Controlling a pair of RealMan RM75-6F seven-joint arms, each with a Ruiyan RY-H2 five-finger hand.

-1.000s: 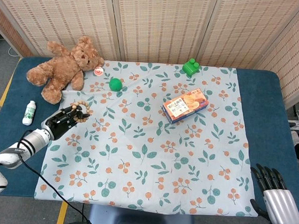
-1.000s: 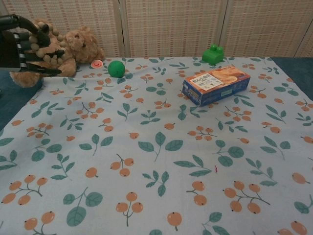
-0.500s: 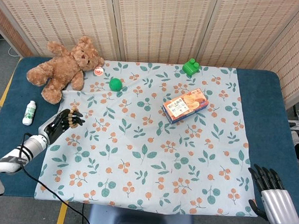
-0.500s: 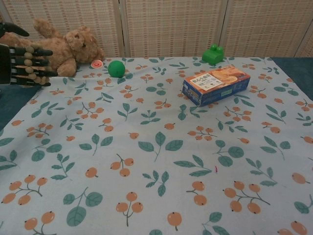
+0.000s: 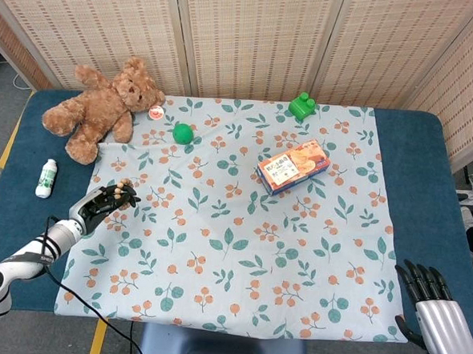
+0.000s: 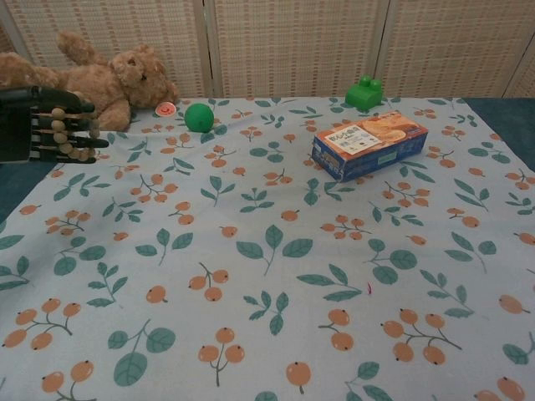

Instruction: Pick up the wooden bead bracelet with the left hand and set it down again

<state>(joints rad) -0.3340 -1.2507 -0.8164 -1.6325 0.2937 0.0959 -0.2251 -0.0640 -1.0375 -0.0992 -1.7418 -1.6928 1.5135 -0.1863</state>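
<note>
While our left hand [image 5: 98,204] holds the wooden bead bracelet [image 6: 60,134] looped over its fingers [image 6: 79,125], at nine o'clock on the worktop [image 5: 414,156], set-down looks pending; our right hand [image 5: 441,318] idles, fingers spread.

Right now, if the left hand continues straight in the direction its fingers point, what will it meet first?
The left hand holds the wooden bead bracelet and points up-right over the cloth. The green ball seems the first thing near that line, though depth is unclear.
</note>
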